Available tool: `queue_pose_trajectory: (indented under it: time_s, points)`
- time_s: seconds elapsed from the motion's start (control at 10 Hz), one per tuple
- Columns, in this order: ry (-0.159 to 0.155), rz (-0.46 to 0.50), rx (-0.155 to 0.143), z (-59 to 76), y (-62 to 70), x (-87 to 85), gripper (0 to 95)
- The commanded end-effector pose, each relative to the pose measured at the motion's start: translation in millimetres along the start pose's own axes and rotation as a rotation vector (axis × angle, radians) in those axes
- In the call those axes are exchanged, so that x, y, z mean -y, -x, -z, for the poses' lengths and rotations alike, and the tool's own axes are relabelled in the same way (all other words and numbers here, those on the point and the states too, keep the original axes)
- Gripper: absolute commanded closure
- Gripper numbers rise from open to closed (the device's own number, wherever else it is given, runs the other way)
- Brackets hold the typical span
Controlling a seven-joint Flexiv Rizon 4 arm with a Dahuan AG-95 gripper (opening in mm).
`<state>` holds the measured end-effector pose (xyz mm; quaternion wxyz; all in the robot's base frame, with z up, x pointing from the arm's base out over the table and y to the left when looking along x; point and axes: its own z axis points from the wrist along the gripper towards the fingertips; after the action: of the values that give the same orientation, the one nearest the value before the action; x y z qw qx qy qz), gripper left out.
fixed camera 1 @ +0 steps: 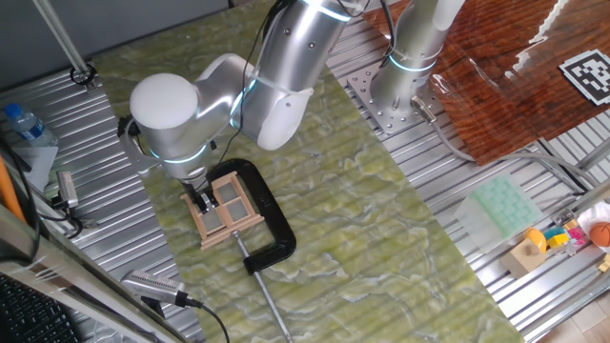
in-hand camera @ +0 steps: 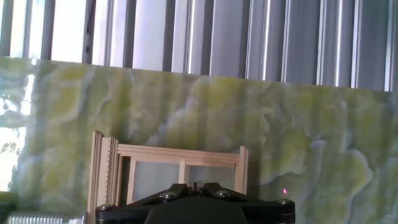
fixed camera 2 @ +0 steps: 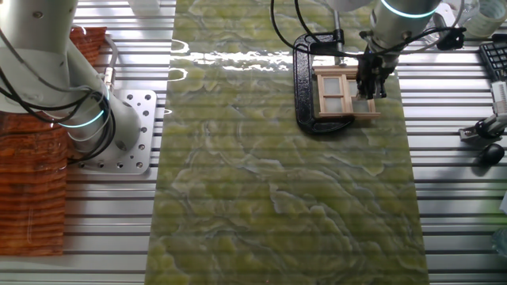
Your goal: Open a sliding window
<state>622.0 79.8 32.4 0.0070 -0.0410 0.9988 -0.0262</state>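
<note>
Over sliding window point(fixed camera 1: 223, 211), gripper point(fixed camera 1: 205, 201).

- window point(fixed camera 1: 224, 211): light tan wood
- clamp point(fixed camera 1: 270, 224): black
- mat point(fixed camera 2: 285, 182): green-yellow marbled pattern
- arm point(fixed camera 1: 286, 57): silver-white, glowing cyan rings
- table point(fixed camera 2: 467, 206): silver, ribbed
</note>
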Motion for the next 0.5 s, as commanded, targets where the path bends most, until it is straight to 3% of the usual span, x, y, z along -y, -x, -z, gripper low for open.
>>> queue_pose_trajectory:
  time_s: [0.1,0.5]
  points:
    - [-0.001,-0.006,-0.002,-1.7,2.6,-2.0,95.0]
    - [-0.004,-0.014,-0.003,-4.4,3.9,-3.9,95.0]
